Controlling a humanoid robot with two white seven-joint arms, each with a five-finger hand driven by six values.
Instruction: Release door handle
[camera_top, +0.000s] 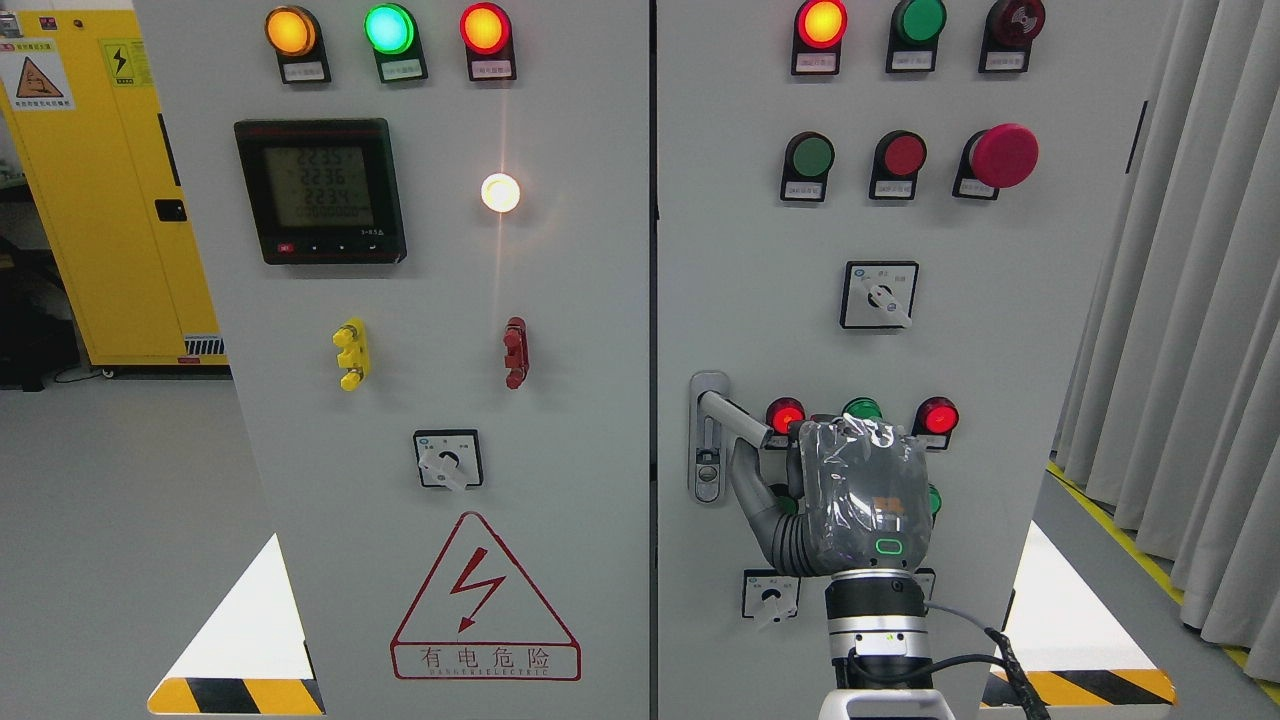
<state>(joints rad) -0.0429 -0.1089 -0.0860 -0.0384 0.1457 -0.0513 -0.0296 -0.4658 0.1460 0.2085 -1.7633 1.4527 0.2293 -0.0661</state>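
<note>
A: Head view. Where was the door handle (735, 417)?

B: On the right-hand cabinet door (1050, 300), near its left edge, approx. mid-height. Grey lever, angled out and down to the right from its backplate (708, 440), w/ a lock cylinder below the pivot.

A: And the right hand (835, 500)?

B: Arm came up from the bottom edge, right of middle. Hand sat just right of the lever, back of hand to the camera, plastic-wrapped. Thumb (750, 485) reached up under the lever's free end, touching or nearly so. Couldn't tell if the other fingers were curled round it: hidden behind the hand.

A: How would it handle?

B: Prob. rigid metal, smooth, likely spring-loaded. Not fragile. Best hold looked like the free end, for leverage. Letting go should need only opened fingers, then backing straight off.

A: Left hand?

B: Not in view.
</note>
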